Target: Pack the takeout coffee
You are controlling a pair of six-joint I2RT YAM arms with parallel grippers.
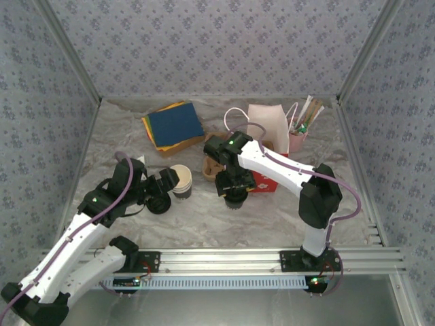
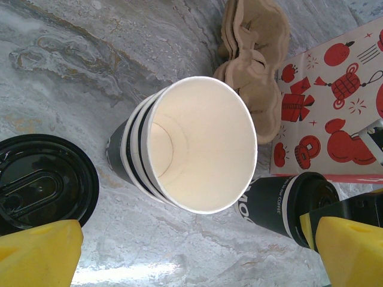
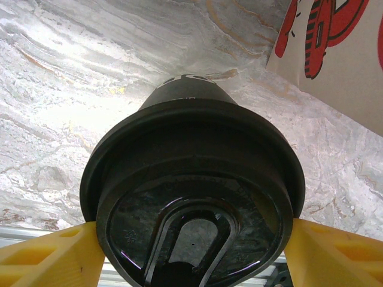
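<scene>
My right gripper [image 3: 192,245] pinches the coffee cup [image 3: 191,149] by its lid rim from both sides; the cup stands upright on the table [image 3: 90,72], straight under the wrist. My left gripper [image 2: 197,254] hangs spread and empty over the stack of empty cups [image 2: 197,143], a loose lid [image 2: 42,185] beside it. Just beyond, the red-printed white bag stands, I judge, with the cardboard carrier to its left.

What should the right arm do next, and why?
Probably close the right gripper firmly on the takeout coffee, then lift it: its yellow fingers flank the black lid on both sides, whether gripping I cannot tell, and the coffee seems to stand on the table.
</scene>
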